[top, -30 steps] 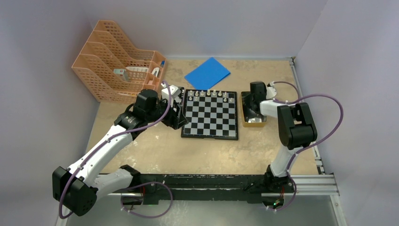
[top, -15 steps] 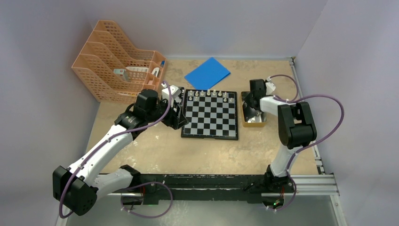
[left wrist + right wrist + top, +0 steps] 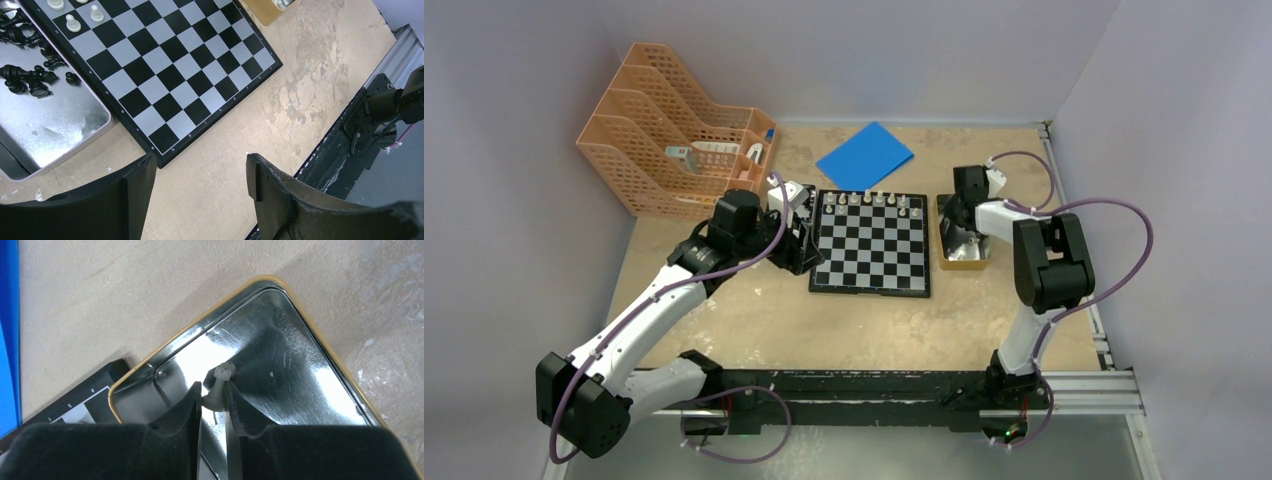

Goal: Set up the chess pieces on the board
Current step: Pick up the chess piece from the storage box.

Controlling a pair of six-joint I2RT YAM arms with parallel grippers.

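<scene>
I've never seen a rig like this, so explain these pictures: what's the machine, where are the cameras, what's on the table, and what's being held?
The left arm and the right arm are robots bolted to a table. One picture looks down from above; the other two come from wrist cameras. On the table lie a chessboard with white pieces along its far edge, a silver tin of black pieces beside it, a gold-rimmed tin on the other side, a blue sheet and an orange file rack. The right end effector is closed on a white chess piece over the gold-rimmed tin. The left end effector hangs open, holding nothing.
</scene>
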